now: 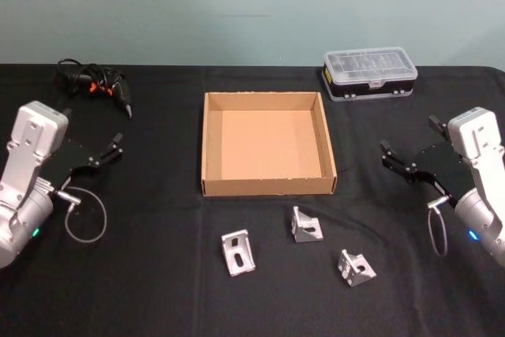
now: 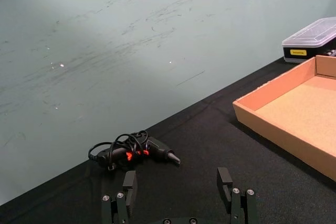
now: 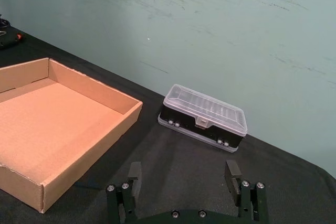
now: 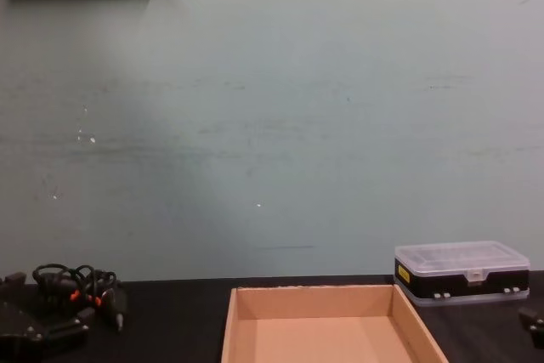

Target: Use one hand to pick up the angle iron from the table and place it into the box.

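Observation:
Three silver angle irons lie on the black table [image 1: 142,290] in front of the box: one at the left [image 1: 237,252], one in the middle [image 1: 305,225] and one at the right [image 1: 357,267]. The tan cardboard box [image 1: 211,144] [image 2: 273,129] [image 3: 94,135] [image 4: 238,312] stands empty at the table's centre. My left gripper [image 1: 117,147] [image 2: 177,184] hovers open at the left side, well away from the irons. Over the right side my right gripper [image 1: 386,155] [image 3: 183,176] is open too, with nothing between its fingers.
A clear-lidded black plastic case [image 1: 369,73] [image 3: 203,117] [image 4: 461,271] [image 2: 311,39] sits at the back right. A black tool with a coiled cable [image 1: 99,84] [image 2: 134,150] [image 4: 81,289] lies at the back left. A pale wall rises behind the table.

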